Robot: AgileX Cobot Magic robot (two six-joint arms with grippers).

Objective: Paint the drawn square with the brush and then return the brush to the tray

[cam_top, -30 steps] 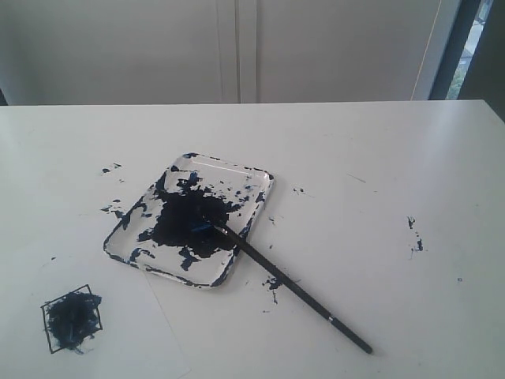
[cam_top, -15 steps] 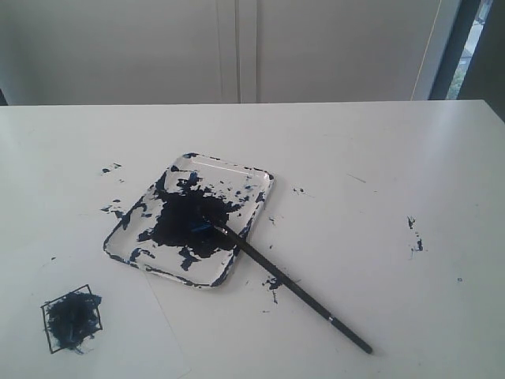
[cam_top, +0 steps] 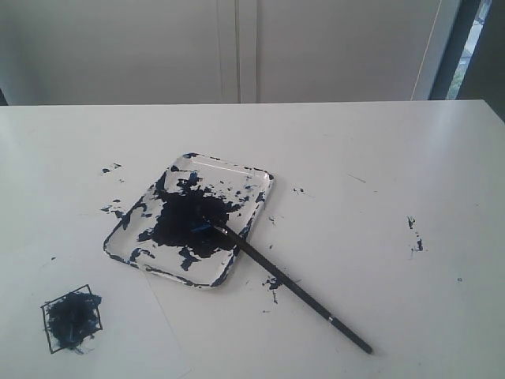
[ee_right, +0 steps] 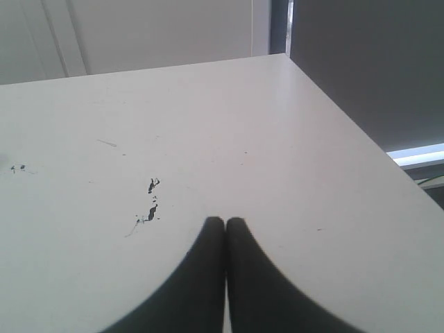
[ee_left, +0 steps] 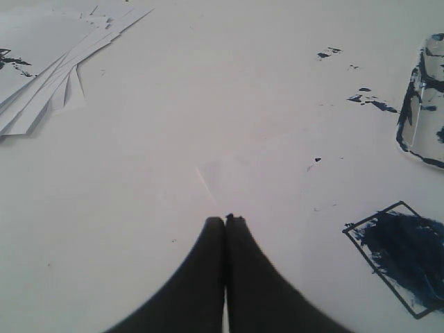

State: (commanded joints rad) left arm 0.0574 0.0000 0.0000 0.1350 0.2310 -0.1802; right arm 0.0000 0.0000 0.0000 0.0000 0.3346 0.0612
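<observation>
The clear tray [cam_top: 256,180], blotted with dark blue-black paint, lies mid-table; its edge also shows in the left wrist view [ee_left: 416,111]. The black brush [cam_top: 292,286] rests with its wet tip inside the tray and its handle slanting out over the table toward the front right. The drawn square [cam_top: 72,317], daubed dark inside, sits at the front left and appears again as the square [ee_left: 399,253] beside my left gripper [ee_left: 225,220], which is shut and empty above bare table. My right gripper [ee_right: 225,222] is shut with nothing in it, over the table's right part. Neither arm appears in the exterior view.
Loose paint splatters [cam_top: 415,234] mark the table right of the brush, others [cam_top: 111,208] left of the tray. A fanned stack of white paper sheets [ee_left: 55,76] lies in the left wrist view. The table's far right corner [ee_right: 284,57] shows in the right wrist view.
</observation>
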